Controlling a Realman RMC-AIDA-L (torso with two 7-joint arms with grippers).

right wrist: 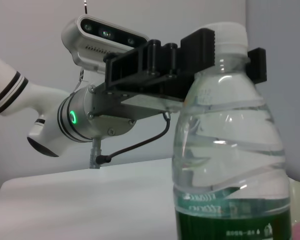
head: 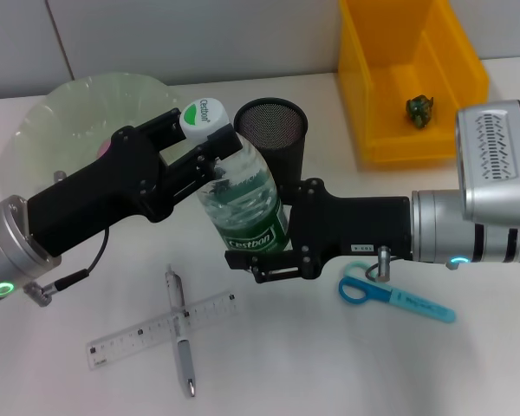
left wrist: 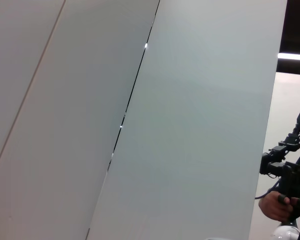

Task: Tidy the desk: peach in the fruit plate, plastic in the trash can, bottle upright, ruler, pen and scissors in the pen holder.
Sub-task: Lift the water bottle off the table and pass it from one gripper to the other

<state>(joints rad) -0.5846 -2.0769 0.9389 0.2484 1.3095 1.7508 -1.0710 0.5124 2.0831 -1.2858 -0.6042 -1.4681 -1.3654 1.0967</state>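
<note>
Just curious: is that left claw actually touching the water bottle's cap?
Touching. The right wrist view shows the left claw clamped on both sides of the bottle at its white cap.

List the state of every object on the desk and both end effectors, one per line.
bottle: upright, gripped at neck and label
left end effector: shut on the bottle neck
right end effector: at the bottle's label
pen holder: upright, looks empty
trash can: holds crumpled plastic
pen: lying across ruler
scissors: lying flat, blade covered
fruit plate: peach mostly hidden
</note>
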